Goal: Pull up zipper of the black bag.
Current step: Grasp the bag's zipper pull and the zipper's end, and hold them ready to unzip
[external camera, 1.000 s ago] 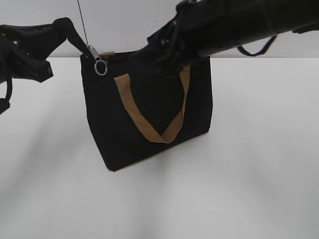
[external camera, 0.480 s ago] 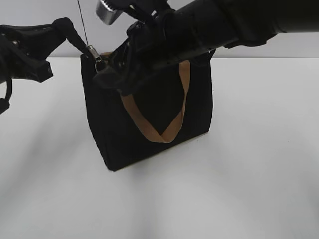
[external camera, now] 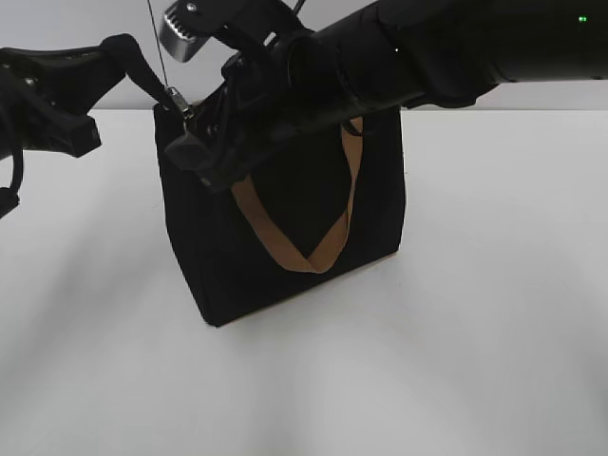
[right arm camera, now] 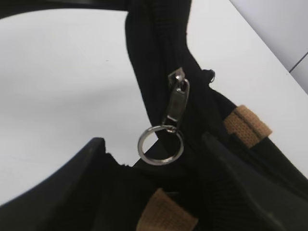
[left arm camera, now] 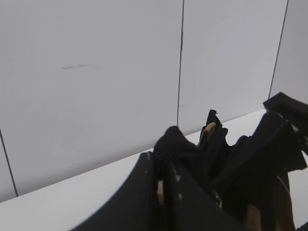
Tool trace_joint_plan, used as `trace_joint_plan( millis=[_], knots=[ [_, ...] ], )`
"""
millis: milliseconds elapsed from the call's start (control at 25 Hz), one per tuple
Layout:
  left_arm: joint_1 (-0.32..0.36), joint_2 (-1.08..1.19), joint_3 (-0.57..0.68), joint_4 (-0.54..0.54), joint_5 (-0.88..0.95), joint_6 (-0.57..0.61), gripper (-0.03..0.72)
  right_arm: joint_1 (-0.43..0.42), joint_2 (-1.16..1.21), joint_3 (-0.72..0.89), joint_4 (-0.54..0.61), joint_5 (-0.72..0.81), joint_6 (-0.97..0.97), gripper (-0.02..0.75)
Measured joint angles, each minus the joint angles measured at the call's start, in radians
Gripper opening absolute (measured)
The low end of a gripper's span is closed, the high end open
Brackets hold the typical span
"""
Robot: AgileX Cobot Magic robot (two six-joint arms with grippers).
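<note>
The black bag (external camera: 218, 256) stands upright on the white table, one tan handle (external camera: 313, 256) hanging down its front. My left gripper (external camera: 142, 71) is shut on a black fabric tab at the bag's top left corner; in the left wrist view the jaws (left arm camera: 163, 180) pinch that fabric (left arm camera: 173, 144). My right gripper (external camera: 195, 152) reaches across the bag's top to that same corner and hides most of the zipper. In the right wrist view the zipper's silver pull tab (right arm camera: 175, 103) and its ring (right arm camera: 161, 144) hang between my open right fingers (right arm camera: 154, 156), untouched.
The white table (external camera: 475, 332) runs all round the bag, with a pale wall behind it. A second tan handle end (right arm camera: 248, 122) lies by the zipper line. My right arm (external camera: 456, 47) crosses above the bag from the upper right.
My right gripper has moved left along the bag's top to the left corner and now covers the zipper ring in the exterior view. My left gripper has not moved.
</note>
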Motion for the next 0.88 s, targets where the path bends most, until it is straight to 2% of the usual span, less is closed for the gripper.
trace_joint_plan(
  millis=[440,640,880],
  knots=[
    [0.0,0.0,0.0,-0.004,0.0,0.0,0.022,0.005,0.002,0.0,0.011,0.009,-0.001,0.344],
    [0.0,0.0,0.0,-0.01,0.0,0.0,0.022,0.005,0.002,0.0,0.013,0.011,-0.001,0.25],
    [0.0,0.0,0.0,-0.024,0.0,0.0,0.022,0.005,0.002,0.0,0.014,0.011,-0.001,0.228]
  ],
)
